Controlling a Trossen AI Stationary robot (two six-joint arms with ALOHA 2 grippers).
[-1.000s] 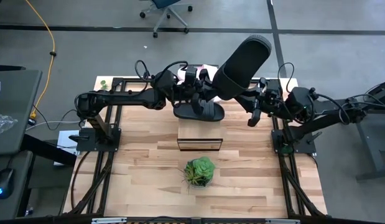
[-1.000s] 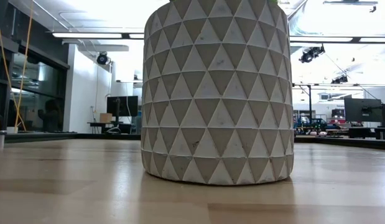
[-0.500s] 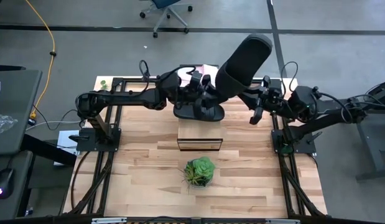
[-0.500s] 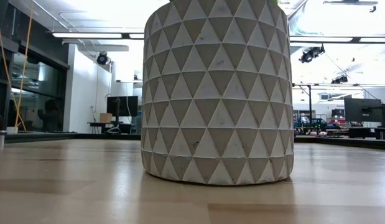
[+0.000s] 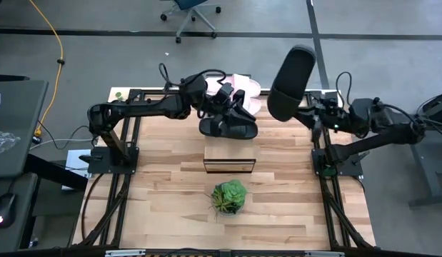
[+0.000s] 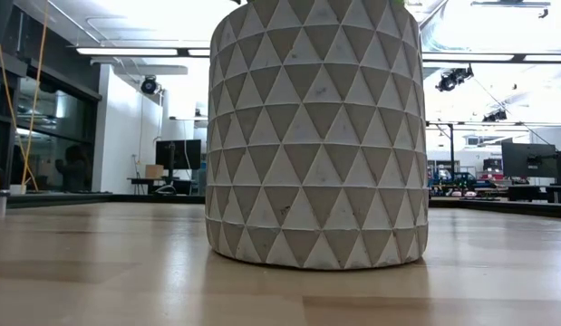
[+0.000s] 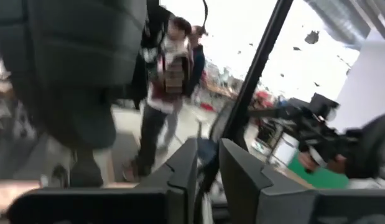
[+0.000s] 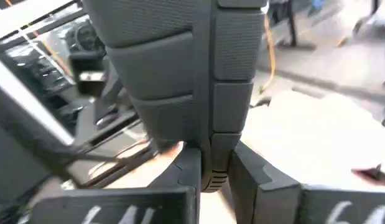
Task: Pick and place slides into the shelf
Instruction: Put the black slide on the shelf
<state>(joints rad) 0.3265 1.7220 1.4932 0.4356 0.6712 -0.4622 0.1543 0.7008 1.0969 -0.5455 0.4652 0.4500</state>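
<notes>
One black slide [image 5: 228, 128] lies flat on the far end of the shelf [image 5: 228, 153], a light plank with a dark frame. Pale pink slides [image 5: 248, 89] lie on the table beyond it, partly hidden by my left arm. My left gripper [image 5: 238, 107] hovers over the far part of that black slide; the left wrist view shows only a narrow gap [image 7: 209, 168] with nothing held. My right gripper [image 5: 315, 118], near the table's far right corner, is shut on a second black slide [image 5: 292, 78] raised high above the table. My right gripper pinches the rim at one end of the black slide [image 8: 208, 163] between its two fingers. The fingers come at it roughly level from the table's right side. The slide stands up steeply from the fingers, lifted clear of table and shelf.
A green plant [image 5: 229, 196] in a pale patterned pot [image 6: 316, 136] stands at mid-table, near of the shelf, and fills the low view. Bare wood lies left and right of the shelf. A person stands in the room beyond the table in the left wrist view.
My right gripper has drawn back toward the table's right edge with its black slide, which has tipped more upright and swung right, uncovering the pink slides. My left gripper has turned at the wrist over the black slide on the shelf; that slide has stayed put.
</notes>
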